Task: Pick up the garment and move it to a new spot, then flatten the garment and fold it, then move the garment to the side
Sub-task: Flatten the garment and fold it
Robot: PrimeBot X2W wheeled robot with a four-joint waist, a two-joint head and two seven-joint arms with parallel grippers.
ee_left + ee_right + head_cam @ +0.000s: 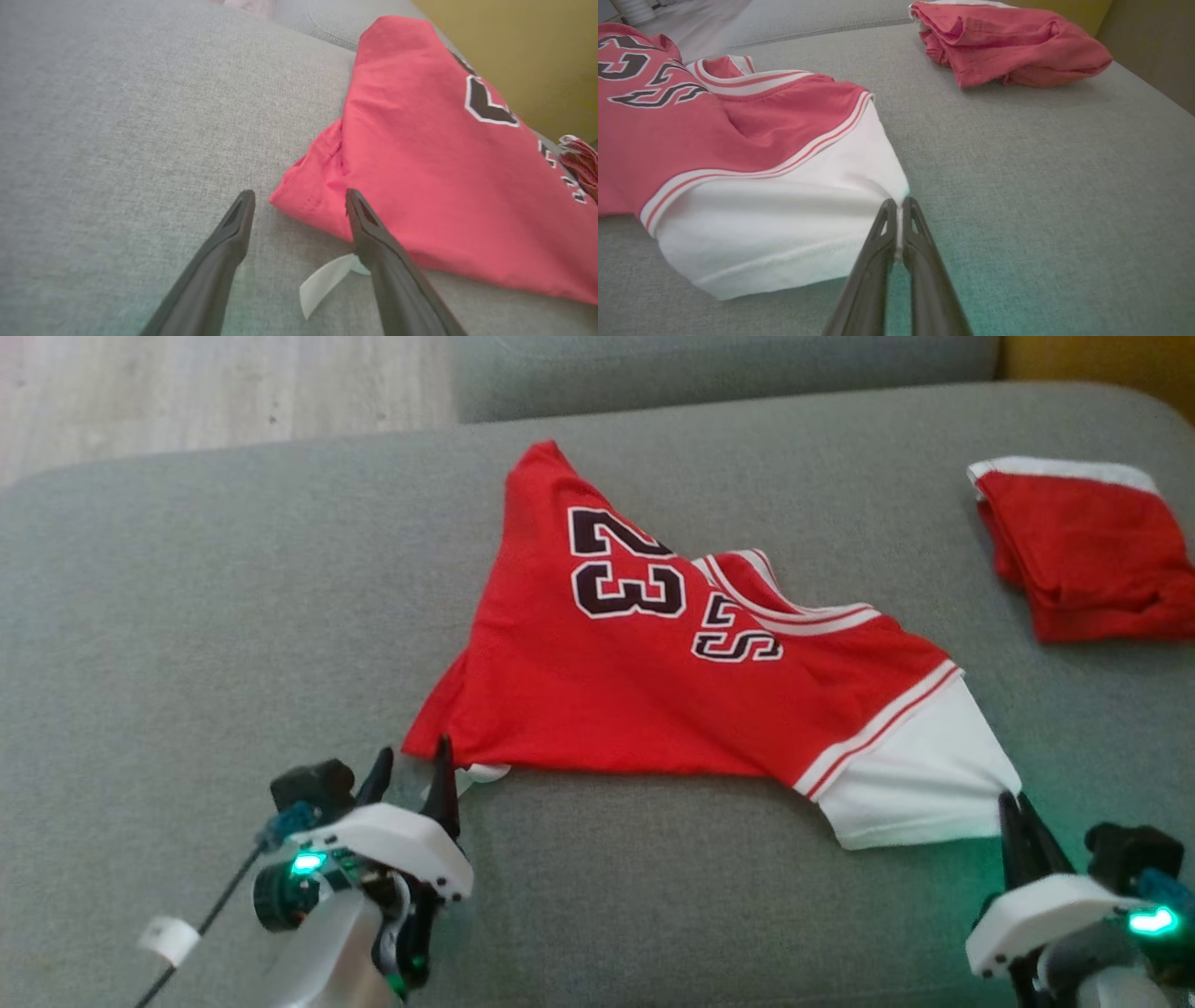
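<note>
Grey cushion (187,616) bears jersey (607,691) lying diagonally (right end effector (1013,803) pinches its sleeve (915,775), left end effector (414,756) gapes).

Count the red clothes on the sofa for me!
2. The jersey lies in the middle; the folded red garment sits at the far right. Nothing looks hidden.

There's the garment (653,681), a red jersey sprawled across the centre of the head view, lying folded over, fairly smooth. A black, white-edged "23" sits on its upper part. The white sleeve (920,775) with striped trim trails to the lower right, drawn to a point. At its lower-left corner, a small white tag (327,280) pokes out.
</note>
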